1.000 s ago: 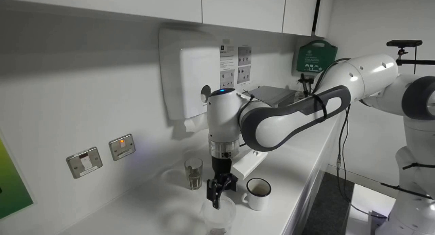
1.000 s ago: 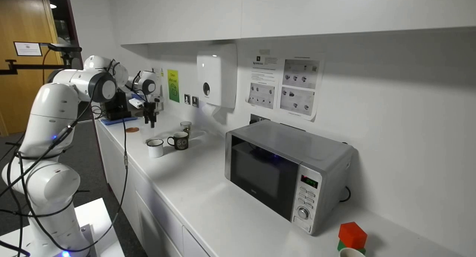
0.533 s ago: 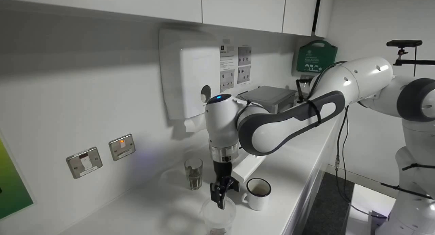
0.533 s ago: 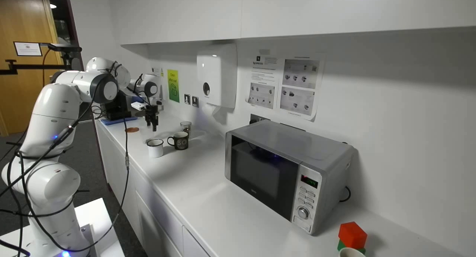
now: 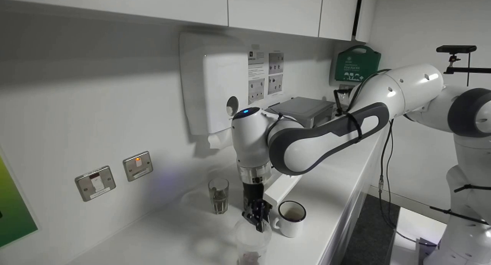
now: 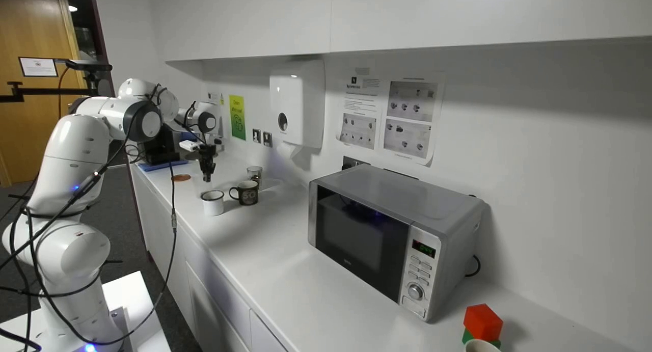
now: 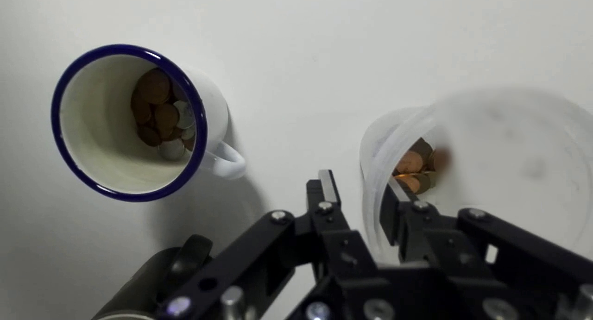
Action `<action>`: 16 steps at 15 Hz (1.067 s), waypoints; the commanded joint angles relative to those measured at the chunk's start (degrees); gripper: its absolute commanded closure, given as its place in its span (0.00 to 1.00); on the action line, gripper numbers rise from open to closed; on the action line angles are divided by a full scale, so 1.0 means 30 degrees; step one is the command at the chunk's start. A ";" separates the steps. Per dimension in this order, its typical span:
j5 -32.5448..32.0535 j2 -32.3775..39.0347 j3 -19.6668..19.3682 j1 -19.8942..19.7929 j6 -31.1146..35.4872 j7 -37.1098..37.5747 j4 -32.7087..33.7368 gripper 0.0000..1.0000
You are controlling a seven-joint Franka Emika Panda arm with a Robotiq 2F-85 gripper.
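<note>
A translucent plastic tub with copper coins in it stands on the white counter. My gripper reaches down over its rim, one finger inside the tub and one outside. In the wrist view the inner finger lies close against the tub's wall, while a gap shows between the wall and the outer finger. The jaws stand partly apart. Beside them is a white enamel mug with a dark blue rim, with coins inside. A black mug is partly visible at the lower left of the wrist view.
A drinking glass stands near the wall, behind the tub. Above it hangs a paper towel dispenser. Farther along the counter are a microwave and red and green blocks. A brown disc lies near the counter's edge.
The gripper has come down slightly and its jaws have drawn closer together. In an exterior view the tub has shifted a little to the right, toward the white mug. The mugs and glass have stayed put.
</note>
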 commanded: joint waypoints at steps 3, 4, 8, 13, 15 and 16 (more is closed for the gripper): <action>-0.0294 0.0197 -0.0321 0.0120 -0.1264 -0.0178 0.0753 1.00; -0.0283 0.0129 -0.0354 0.0076 -0.1323 -0.0190 0.0711 0.98; -0.0194 0.0050 -0.0521 -0.0051 -0.1496 -0.0234 0.0674 0.99; -0.0038 -0.0026 -0.0644 -0.0236 -0.1366 -0.0381 0.0493 0.98; 0.0044 -0.0052 -0.0682 -0.0369 -0.1308 -0.0370 0.0398 0.98; 0.0115 -0.0097 -0.0694 -0.0456 -0.1233 -0.0403 0.0303 0.98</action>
